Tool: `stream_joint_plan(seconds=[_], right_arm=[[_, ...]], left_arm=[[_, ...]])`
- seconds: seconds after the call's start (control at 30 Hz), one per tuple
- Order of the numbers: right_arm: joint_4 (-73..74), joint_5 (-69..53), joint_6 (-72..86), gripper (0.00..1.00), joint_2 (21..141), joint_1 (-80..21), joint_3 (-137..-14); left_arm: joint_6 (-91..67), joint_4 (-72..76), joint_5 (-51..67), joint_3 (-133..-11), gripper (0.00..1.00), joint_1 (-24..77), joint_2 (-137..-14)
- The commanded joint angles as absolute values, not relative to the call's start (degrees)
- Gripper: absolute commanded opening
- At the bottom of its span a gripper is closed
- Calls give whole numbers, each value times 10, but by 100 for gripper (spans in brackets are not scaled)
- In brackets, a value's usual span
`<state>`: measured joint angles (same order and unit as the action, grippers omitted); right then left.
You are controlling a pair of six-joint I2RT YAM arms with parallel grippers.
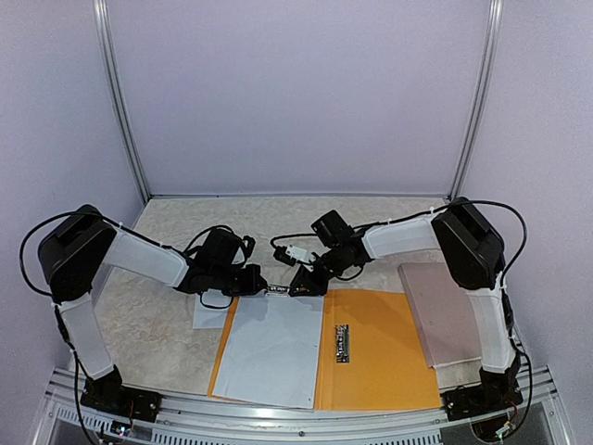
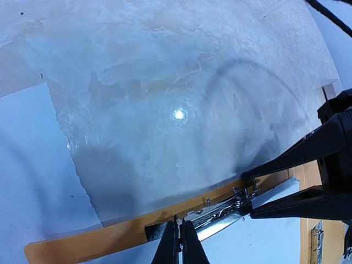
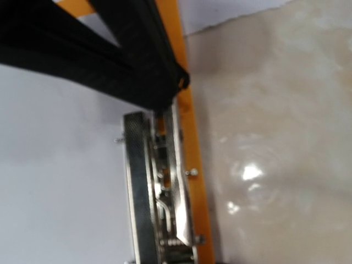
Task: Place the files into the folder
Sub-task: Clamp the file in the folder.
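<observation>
The orange-yellow folder (image 1: 380, 352) lies open at the near middle of the table. The white files (image 1: 273, 348) lie stacked on its left half. A metal clip (image 1: 278, 293) sits on the folder's far edge above the files. My left gripper (image 1: 262, 283) is shut, its tips at the clip's left end (image 2: 180, 231). My right gripper (image 1: 301, 286) is open, and its fingers (image 2: 297, 157) straddle the clip's right end. The right wrist view shows the clip (image 3: 157, 187), the folder edge (image 3: 195, 165), the files (image 3: 60, 192) and the left gripper's fingers (image 3: 137, 71). My right fingers are out of that view.
A pinkish-brown flat board (image 1: 443, 315) lies right of the folder, under my right arm. A second small metal clip (image 1: 342, 343) sits on the folder's spine. One loose white sheet (image 1: 208, 315) sticks out left of the folder. A metal rail (image 1: 278, 408) runs along the near edge.
</observation>
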<state>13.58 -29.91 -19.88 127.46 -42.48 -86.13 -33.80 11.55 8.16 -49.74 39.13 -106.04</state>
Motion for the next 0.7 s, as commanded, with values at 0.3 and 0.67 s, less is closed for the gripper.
stream_joint_plan(seconds=[0.3,0.67], right_arm=[[198,-235,-184,12,1328,-424,-850],[200,-234,-182,11,1331,-424,-854]], left_arm=[[-317,-126,81,-535,0,418,-1070],[-338,-118,79,-499,0,428,-1082]])
